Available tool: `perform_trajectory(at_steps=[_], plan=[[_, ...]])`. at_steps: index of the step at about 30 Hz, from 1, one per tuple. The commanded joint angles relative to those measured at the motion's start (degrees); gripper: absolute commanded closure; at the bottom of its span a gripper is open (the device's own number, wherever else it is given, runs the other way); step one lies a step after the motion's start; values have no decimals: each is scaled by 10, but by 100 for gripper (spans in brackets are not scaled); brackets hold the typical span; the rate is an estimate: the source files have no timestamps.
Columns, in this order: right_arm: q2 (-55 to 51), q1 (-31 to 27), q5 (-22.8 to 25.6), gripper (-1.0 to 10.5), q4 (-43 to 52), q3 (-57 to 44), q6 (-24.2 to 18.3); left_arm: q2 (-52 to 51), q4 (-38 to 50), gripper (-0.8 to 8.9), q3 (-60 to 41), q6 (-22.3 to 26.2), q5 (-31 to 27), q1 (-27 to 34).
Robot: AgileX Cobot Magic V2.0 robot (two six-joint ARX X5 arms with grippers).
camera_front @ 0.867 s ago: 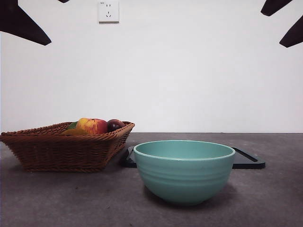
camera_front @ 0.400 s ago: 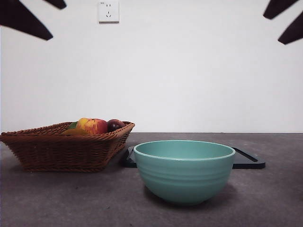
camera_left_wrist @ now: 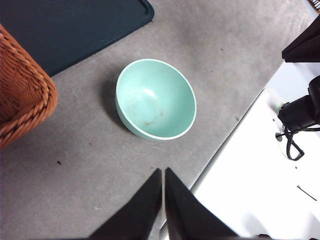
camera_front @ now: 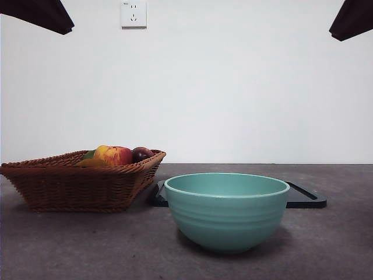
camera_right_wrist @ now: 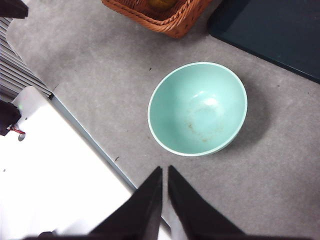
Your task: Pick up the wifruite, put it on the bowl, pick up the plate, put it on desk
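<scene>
While fruit [camera_front: 113, 155] is lying heaped in the basket [camera_front: 76, 186], nothing is sitting in the bowl [camera_front: 227, 211] yet, so picking a piece looks like the step in hand. Reaching down squarely over the red-yellow piece, clear of the wicker rim, would likely be doing it well. Beside the basket, the teal bowl is standing upright on the desk [camera_front: 70, 245], just before the tray [camera_front: 306, 198]. Left gripper [camera_left_wrist: 163, 172] and right gripper [camera_right_wrist: 164, 170] are hanging high, jaws pressed together, grasping nothing.

glossy glazed ceramic bowl [camera_front: 227, 210]; matt mottled desk [camera_front: 87, 245]; rough woven wicker basket [camera_front: 76, 184]; smooth black tray [camera_front: 306, 198].
</scene>
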Motion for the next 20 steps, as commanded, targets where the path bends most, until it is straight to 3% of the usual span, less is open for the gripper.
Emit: perform_trajectory(at_steps=[1,16,20], plan=[[4,3,-1,937,10,10,-7,3,5,806,7,3,4,-3],[4,3,-1,937,10,10,-7,-3,6,806,7,6,3,-3],[4,3,-1,937,11,10,-7,-34,40,806,7,50,-38,16]])
